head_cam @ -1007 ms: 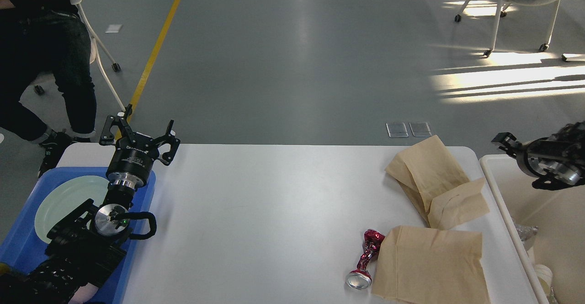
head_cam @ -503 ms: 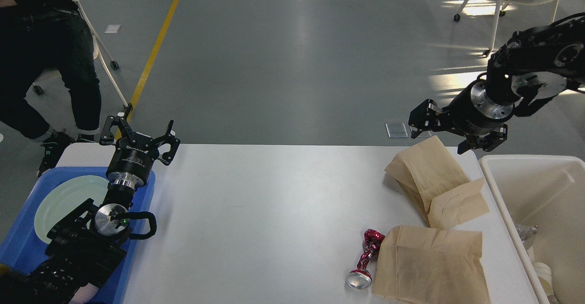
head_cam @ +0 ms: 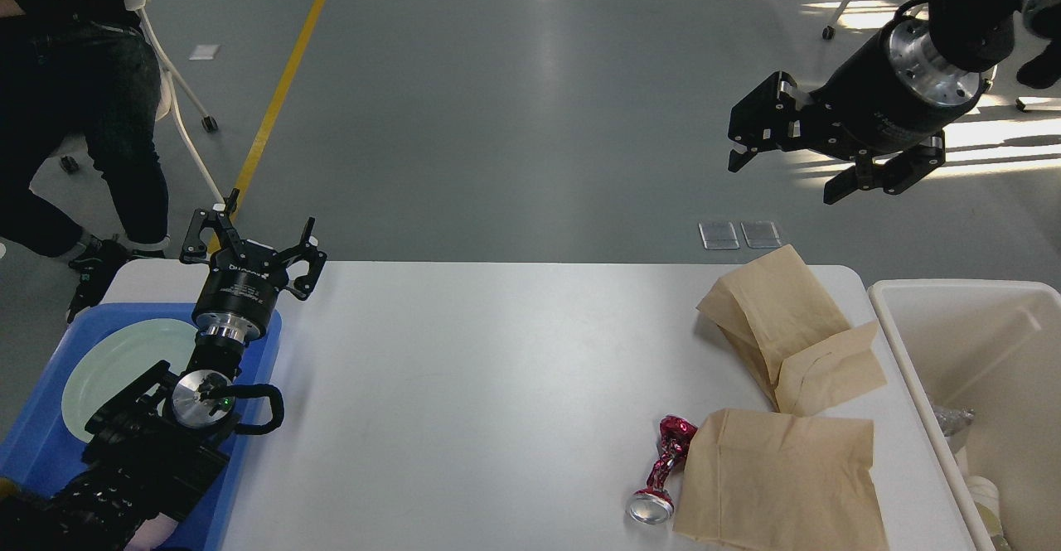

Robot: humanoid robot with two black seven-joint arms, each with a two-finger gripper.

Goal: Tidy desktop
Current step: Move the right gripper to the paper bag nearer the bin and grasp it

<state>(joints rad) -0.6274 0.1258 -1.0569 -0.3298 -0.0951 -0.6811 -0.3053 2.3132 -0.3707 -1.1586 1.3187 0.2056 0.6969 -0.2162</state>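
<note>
The white desktop [head_cam: 497,385] fills the lower middle of the head view. On its right side lie two brown paper bags, one at the far edge [head_cam: 787,331] and one near the front [head_cam: 779,480]. A crushed red can [head_cam: 661,472] lies against the front bag's left edge. My left gripper [head_cam: 253,240] stands open and empty over the far left corner, above the blue tray. High above the floor beyond the far bag, my right gripper [head_cam: 783,178] hangs open with nothing in it.
A blue tray [head_cam: 37,443] with a pale green plate [head_cam: 116,369] sits at the left edge. A white bin [head_cam: 995,369] holding some trash stands at the right. A seated person [head_cam: 75,95] is at the far left, and a chair [head_cam: 937,4] at the far right.
My right arm has swung up from over the white bin, leftward and then higher, and now hangs well above the table. The left arm has not moved.
</note>
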